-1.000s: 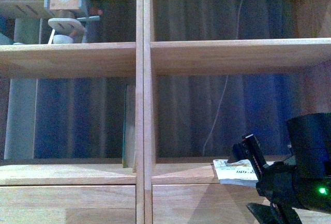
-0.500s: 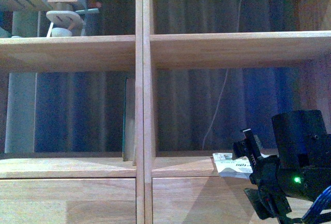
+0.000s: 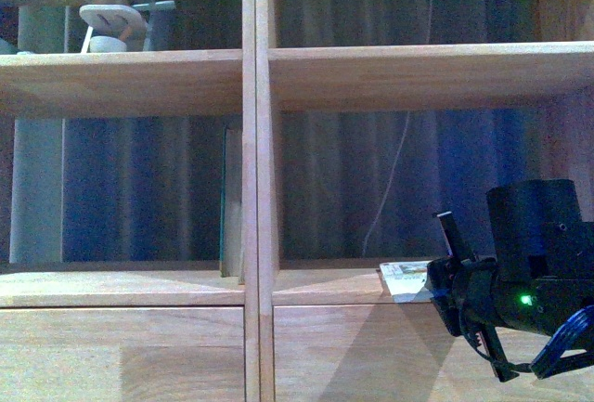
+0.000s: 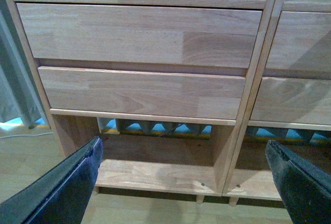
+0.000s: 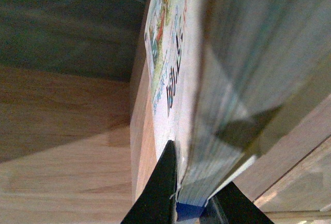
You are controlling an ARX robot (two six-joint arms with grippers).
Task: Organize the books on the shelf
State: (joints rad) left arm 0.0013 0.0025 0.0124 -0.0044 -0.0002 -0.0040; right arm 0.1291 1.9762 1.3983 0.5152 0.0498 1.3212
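Closest to us, our right claw is pinching the white book by its edge, one finger on the picture cover and one beneath. Our left claw hangs low with its fingers spread wide and holds nothing, facing the drawers. The white book lies flat at the front of the shelf, in the right-hand compartment. Beyond the divider, the teal book stands upright against it, with a wooden toy one level above. We judge the picking-up step is under way. Next we need to lift the book off the shelf, keeping it held in the right claw.
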